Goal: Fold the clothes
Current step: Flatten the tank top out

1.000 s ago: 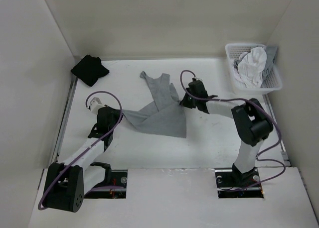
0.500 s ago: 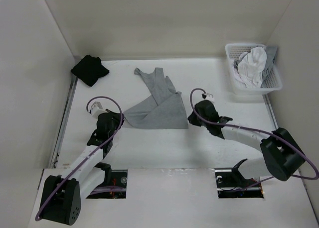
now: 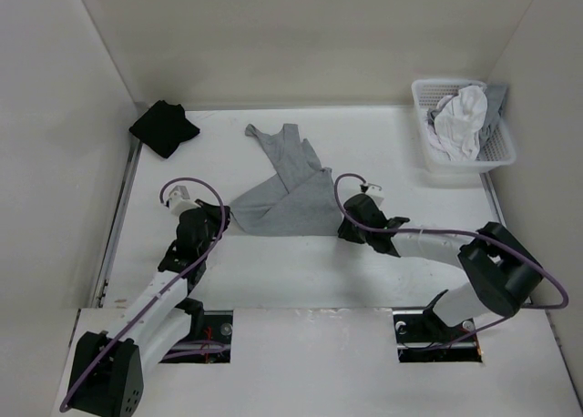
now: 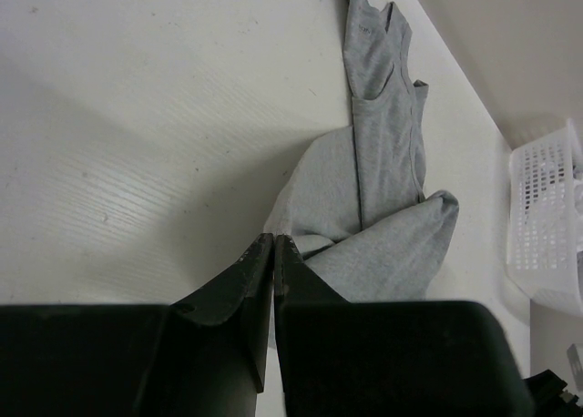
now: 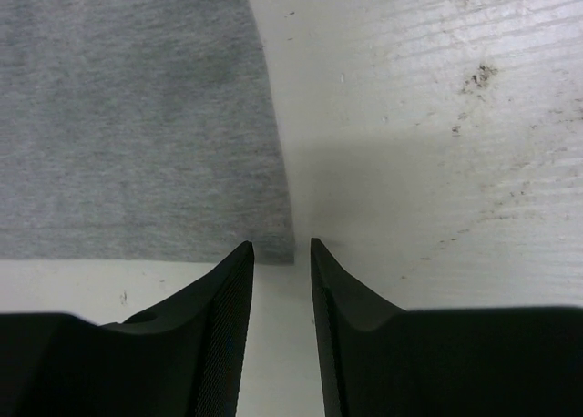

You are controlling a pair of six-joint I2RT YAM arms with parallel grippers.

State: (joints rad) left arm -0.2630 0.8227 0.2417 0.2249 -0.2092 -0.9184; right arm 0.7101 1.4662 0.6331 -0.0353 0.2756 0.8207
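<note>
Right wrist view: my right jaws stand apart and empty. The corner of the grey top (image 5: pixel 137 116) sits just ahead of the gap, with the cloth spreading ahead-left over the tabletop (image 5: pixel 410 116). My left jaws are pressed together at its opposite corner; whether they pinch it is hidden. The long axis runs from my right jaws away to the far-left straps. Right jaws are nearer this corner. Layers underneath are unreadable.

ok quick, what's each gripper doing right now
left gripper: shut, pinching a corner of the grey top
right gripper: open, holding nothing, tips at the top's corner
</note>
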